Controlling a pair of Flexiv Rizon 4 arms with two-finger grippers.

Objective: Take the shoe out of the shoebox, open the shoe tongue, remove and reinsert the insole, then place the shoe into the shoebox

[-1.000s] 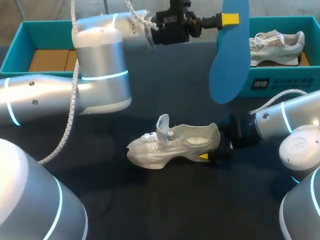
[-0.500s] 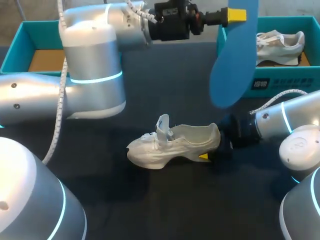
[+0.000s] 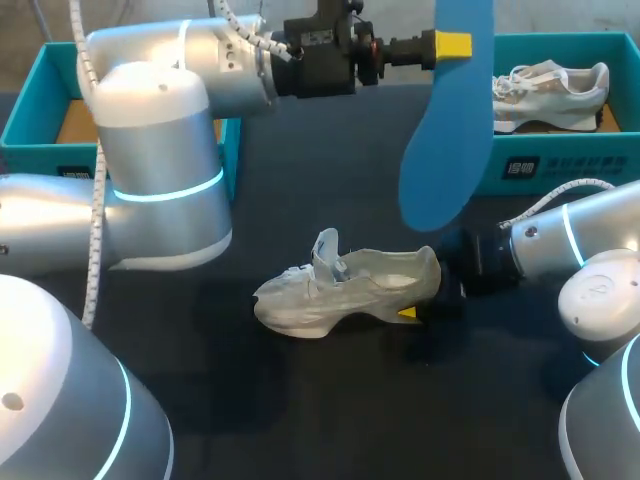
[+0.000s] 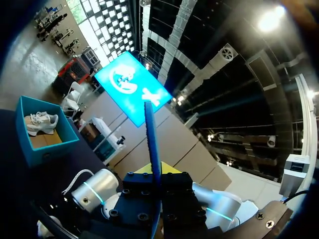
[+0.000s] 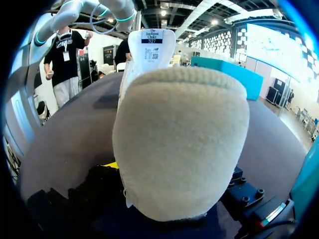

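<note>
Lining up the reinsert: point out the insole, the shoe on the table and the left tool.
insole (image 3: 445,140), head view, middle of its blue face
shoe (image 3: 340,300), head view, midfoot side
left tool (image 3: 453,44), head view, yellow fingertip against the insole

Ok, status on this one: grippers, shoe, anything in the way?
Left gripper shut on blue insole, held high. Right gripper at heel of white shoe, grip unclear. Shoe on table, tongue up. Nothing blocking.

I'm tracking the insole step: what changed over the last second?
The left gripper, shut on the blue insole, swung it slightly right, then back left, and the insole's free end now hangs nearer the shoe. The left arm's elbow drew leftward. The shoe and the right gripper at its heel stayed put.
</note>
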